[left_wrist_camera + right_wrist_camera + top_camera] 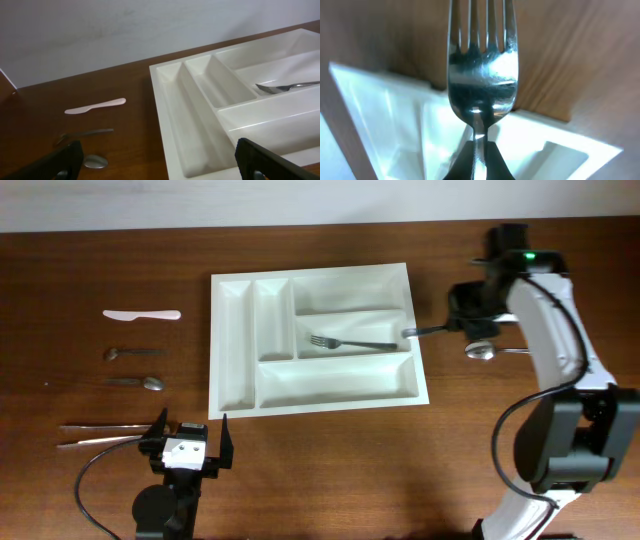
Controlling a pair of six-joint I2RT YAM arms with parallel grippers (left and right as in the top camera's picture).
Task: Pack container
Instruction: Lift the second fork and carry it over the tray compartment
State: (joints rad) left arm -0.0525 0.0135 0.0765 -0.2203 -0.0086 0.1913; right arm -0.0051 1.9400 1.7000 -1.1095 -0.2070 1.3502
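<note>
Two shiny steel forks: the first fork [350, 343] lies in the smooth white plastic cutlery tray [330, 385], centred on the wood table [80, 480]. The second fork [481, 85] is clamped in the right gripper [455, 327] at the tray's 3 o'clock rim. The left gripper [192, 428], at 7 o'clock, gapes wide.

Fork [350, 343] in container [330, 385], middle long compartment; knife [142, 314], spoons [135, 353] left of it.

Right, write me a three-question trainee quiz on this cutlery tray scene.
1. True or false: the container already has a fork lying in one compartment.
2. Pick one: the right tool grips A) nothing, B) a fork, C) a cup.
3. Fill the gap: the left tool is ___ (open or shut).
Key: 1 true; 2 B, the held fork; 3 open.
</note>
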